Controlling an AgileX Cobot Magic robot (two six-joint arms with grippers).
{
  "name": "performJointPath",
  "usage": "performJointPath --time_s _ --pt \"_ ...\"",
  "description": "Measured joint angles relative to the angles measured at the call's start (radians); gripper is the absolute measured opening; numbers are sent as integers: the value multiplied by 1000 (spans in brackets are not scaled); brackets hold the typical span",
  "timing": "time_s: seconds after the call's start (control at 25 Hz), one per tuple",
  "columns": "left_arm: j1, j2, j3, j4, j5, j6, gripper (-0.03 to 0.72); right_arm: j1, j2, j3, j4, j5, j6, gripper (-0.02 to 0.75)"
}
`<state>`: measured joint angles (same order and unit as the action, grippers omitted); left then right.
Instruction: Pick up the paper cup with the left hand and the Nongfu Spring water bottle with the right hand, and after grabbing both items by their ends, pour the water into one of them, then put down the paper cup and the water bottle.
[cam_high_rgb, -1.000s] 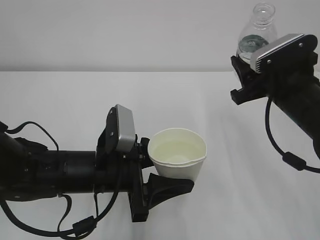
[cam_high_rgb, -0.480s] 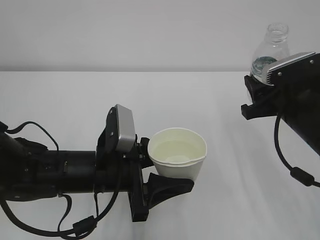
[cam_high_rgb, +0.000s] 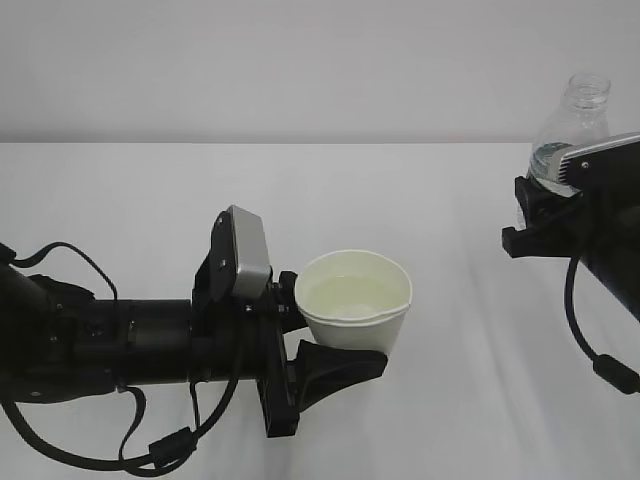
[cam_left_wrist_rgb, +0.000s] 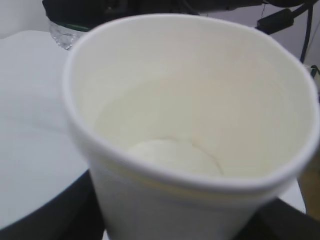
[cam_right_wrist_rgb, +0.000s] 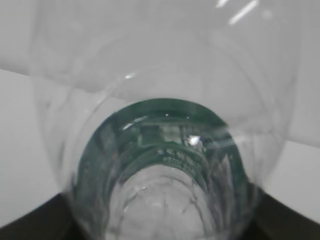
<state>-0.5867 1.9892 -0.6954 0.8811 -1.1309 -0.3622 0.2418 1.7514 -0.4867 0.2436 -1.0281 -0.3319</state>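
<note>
moving right since a second ago, the bottle (cam_high_rgb: 572, 128) now stands upright at the exterior view's upper right edge, clamped in the right hand (cam_high_rgb: 540, 205); pouring looks finished, so setting both down remains. the cup (cam_high_rgb: 354, 312) sits lower centre, gripped by the left hand (cam_high_rgb: 300, 335), water (cam_high_rgb: 352, 296) inside. left wrist view: cup fills the frame, held from below. right wrist view: bottle fills the frame, green label (cam_right_wrist_rgb: 165, 145) centred, held at its base.

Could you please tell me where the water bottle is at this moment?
In the exterior view the water bottle is at the far right, upright in the right tool, well apart from the paper cup near the middle.
</note>
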Motion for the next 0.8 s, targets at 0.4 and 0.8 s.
performJointPath --time_s 0.4,0.8 --pt "0 0 0 -70 0 0 453 0 0 0 70 3 6 438" --pt "-1 0 0 -227 0 2 453 0 0 0 74 10 9 438"
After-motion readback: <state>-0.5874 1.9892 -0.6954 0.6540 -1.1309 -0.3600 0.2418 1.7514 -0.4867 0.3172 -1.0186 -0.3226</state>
